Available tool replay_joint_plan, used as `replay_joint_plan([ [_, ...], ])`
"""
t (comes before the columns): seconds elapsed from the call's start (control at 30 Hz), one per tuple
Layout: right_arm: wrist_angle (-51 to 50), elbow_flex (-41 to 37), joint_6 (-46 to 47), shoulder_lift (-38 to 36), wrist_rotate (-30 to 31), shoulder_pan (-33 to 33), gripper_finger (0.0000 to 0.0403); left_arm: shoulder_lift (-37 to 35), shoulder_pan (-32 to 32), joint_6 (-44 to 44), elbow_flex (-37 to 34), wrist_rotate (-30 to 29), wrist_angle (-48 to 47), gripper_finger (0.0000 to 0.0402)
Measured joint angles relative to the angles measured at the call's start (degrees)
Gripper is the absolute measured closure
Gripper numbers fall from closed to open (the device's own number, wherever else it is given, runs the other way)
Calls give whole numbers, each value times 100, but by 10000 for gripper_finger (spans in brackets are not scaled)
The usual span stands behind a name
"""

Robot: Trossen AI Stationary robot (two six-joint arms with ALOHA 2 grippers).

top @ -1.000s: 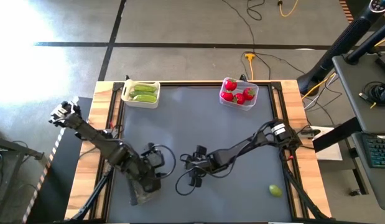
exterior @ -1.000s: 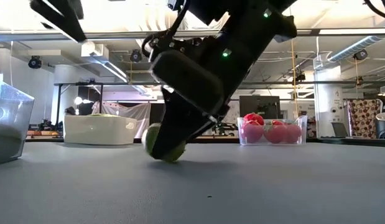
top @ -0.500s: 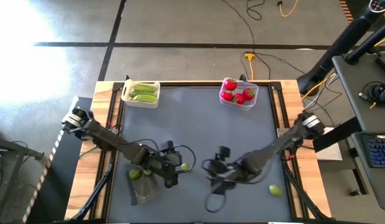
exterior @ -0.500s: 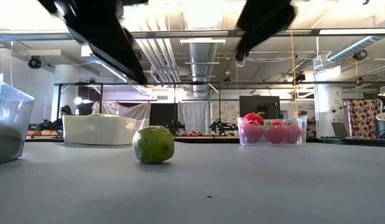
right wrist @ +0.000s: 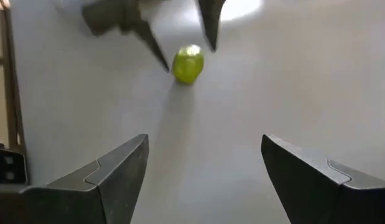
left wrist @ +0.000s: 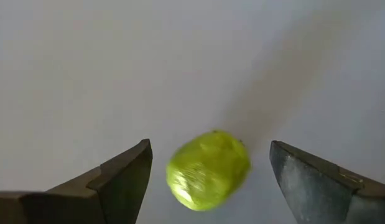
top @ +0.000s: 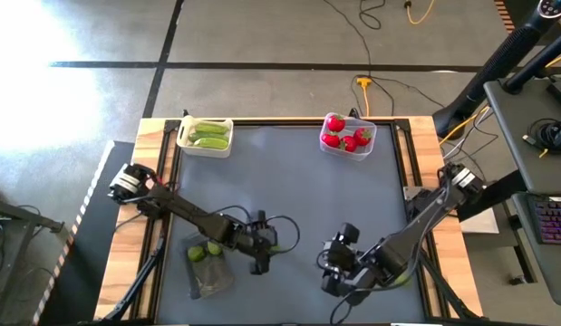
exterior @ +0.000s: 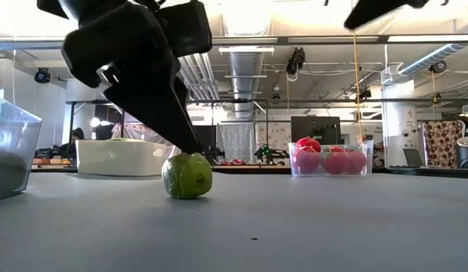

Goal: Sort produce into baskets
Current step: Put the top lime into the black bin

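A small round lime-green fruit [top: 272,241] lies on the grey table mat, near the middle of the near half. My left gripper [top: 261,246] is low over it and open. Its two fingers stand on either side of the fruit [left wrist: 208,168] without touching it. My right gripper [top: 337,265] is open and empty, to the right of the fruit and nearer the front edge. It sees the fruit [right wrist: 188,64] from a distance. Two more lime-green fruits lie in the dark see-through basket [top: 210,277].
An opaque white basket [top: 206,136] with green cucumbers stands at the far left. A clear basket [top: 349,137] with red strawberries stands at the far right. The mat between them and the arms is bare. Wooden table edges frame the mat.
My right gripper has let go of the lime-green fruit on the mat and drawn off toward the table's right and near edge. My left gripper has gone from over the dark basket toward the right and come down around the fruit. The fruit has stayed where it was.
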Motion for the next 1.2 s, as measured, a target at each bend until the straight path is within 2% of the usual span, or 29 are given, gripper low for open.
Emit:
replay_joint_plan([
  [0.1,9,-2,97,196,-248,13,103,-7,20,663,2,86,22,95],
  [0.27,34,-4,81,510,-724,9,105,-9,57,2094,2,702,-6,95],
  [0.47,522,-7,257,830,-960,9,106,97,294,2676,4,670,-12,95],
  [0.63,1079,3,294,1092,-1026,9,106,390,335,2873,4,1048,18,95],
  [0.8,860,7,451,1076,-1002,9,106,536,337,1945,101,1069,-11,123],
  [0.97,839,13,282,1073,-1003,-91,106,538,326,1149,286,1046,-35,188],
  [1.13,122,48,-25,1071,-1093,-279,106,372,255,399,655,1207,-911,265],
  [1.2,-150,79,-75,1071,-1194,-341,106,131,104,138,951,1221,-1571,268],
])
